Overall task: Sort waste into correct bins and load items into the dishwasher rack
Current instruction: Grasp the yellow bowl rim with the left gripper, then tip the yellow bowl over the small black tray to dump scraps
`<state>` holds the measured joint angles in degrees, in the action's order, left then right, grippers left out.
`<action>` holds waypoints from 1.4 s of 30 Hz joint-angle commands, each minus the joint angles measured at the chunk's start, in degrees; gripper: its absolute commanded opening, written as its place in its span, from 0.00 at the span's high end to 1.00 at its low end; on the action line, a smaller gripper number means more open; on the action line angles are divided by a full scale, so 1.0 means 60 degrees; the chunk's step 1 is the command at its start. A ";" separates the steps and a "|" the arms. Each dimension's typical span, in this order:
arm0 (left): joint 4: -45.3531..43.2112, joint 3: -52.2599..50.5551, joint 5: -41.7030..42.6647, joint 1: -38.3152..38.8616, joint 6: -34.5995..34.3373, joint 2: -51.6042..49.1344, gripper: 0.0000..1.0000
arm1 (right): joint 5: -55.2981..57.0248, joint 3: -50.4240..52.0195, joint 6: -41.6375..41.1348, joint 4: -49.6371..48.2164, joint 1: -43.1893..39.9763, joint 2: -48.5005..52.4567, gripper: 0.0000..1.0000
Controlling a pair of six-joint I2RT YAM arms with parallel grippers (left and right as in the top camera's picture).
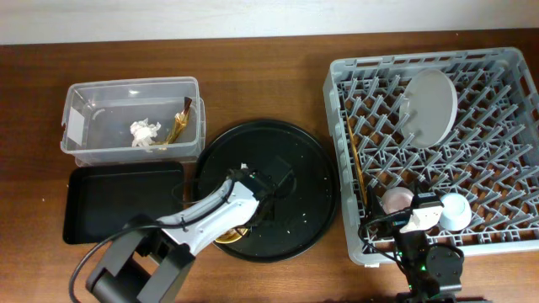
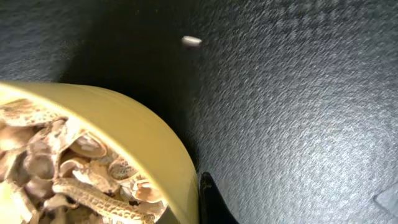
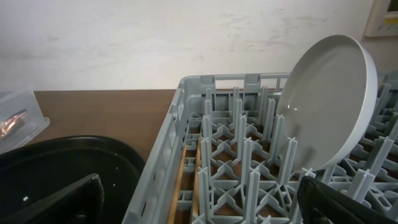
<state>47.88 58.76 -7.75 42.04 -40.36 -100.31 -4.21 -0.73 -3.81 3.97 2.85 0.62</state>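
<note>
My left gripper [image 2: 194, 200] is shut on the rim of the small yellow bowl [image 2: 134, 134], with one black finger against its outer wall. The bowl holds brownish food scraps [image 2: 68, 168] and sits on the round black tray [image 1: 295, 151]; the overhead view shows it [image 1: 226, 239] under my left arm. The clear tub [image 1: 84, 105] holds the white tissue [image 1: 145, 132] and gold foil wrapper [image 1: 178, 124]. The grey rack [image 1: 505, 63] holds the upright pale plate [image 1: 431, 107], the chopsticks [image 1: 357, 160], a pink cup [image 1: 396, 200] and a pale cup [image 1: 456, 212]. My right gripper [image 3: 199, 183] is open and empty over the rack's front left.
The shallow black rectangular tray [image 1: 122, 202] lies in front of the clear tub, left of the round tray. A small crumb [image 2: 191, 41] and pale specks lie on the round tray. The rack's upright pegs [image 3: 249, 168] stand between my right fingers.
</note>
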 commanded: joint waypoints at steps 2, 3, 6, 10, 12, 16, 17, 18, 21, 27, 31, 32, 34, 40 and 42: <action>0.1759 0.1351 0.0175 -0.0335 0.0018 0.1075 1.00 | -0.0051 0.0069 0.0066 0.0004 -0.0051 -0.0073 0.02; 0.1927 0.1377 0.0182 -0.0568 0.0018 0.1472 1.00 | -0.0051 0.0069 0.0066 0.0004 -0.0051 -0.0073 0.02; 0.2153 0.1377 0.1158 -0.2186 0.1089 0.2823 1.00 | -0.0051 0.0069 0.0066 0.0004 -0.0051 -0.0073 0.02; 0.2062 0.1293 0.4940 -0.6528 0.3814 0.3169 1.00 | -0.0051 0.0069 0.0066 0.0004 -0.0051 -0.0073 0.02; 0.2033 0.1169 0.7129 -0.8357 0.5541 0.2812 1.00 | -0.0051 0.0069 0.0066 0.0004 -0.0051 -0.0073 0.02; 0.1949 0.0841 1.1245 -1.1012 0.8695 0.1967 1.00 | -0.0051 0.0069 0.0066 0.0004 -0.0051 -0.0073 0.02; 0.1756 0.0495 1.2571 -1.1704 0.9672 0.1563 1.00 | -0.0051 0.0069 0.0066 0.0004 -0.0051 -0.0073 0.02; 0.1523 0.0186 1.3355 -1.2025 1.0262 0.1213 1.00 | -0.0051 0.0069 0.0066 0.0004 -0.0051 -0.0073 0.02; 0.1231 -0.0692 1.5901 -1.2375 1.1967 0.0215 0.99 | -0.0051 0.0069 0.0066 0.0004 -0.0051 -0.0073 0.02; 0.1191 -0.1253 1.6323 -1.2477 1.2666 -0.0211 1.00 | -0.0051 0.0069 0.0066 0.0004 -0.0051 -0.0073 0.02; 0.1253 -0.1253 1.6236 -1.2805 1.2662 -0.0211 1.00 | -0.0051 0.0069 0.0066 0.0004 -0.0051 -0.0073 0.02; 0.1286 -0.1253 1.6229 -1.2805 1.2666 -0.0211 1.00 | -0.0051 0.0069 0.0066 0.0004 -0.0051 -0.0073 0.02; 0.0984 -0.1253 1.6036 -1.2805 1.2706 -0.0211 1.00 | -0.0051 0.0069 0.0066 0.0004 -0.0051 -0.0073 0.02; 0.1479 -0.1279 1.6218 -1.2892 1.3646 -0.0204 1.00 | -0.0051 0.0069 0.0066 0.0004 -0.0051 -0.0073 0.02; 0.1275 -0.1300 1.6145 -1.3001 1.2451 -0.0229 1.00 | -0.0051 0.0069 0.0066 0.0004 -0.0051 -0.0073 0.01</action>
<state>55.86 51.33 86.63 -35.22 36.86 -101.10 -4.21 -0.73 -3.81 3.97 2.85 0.62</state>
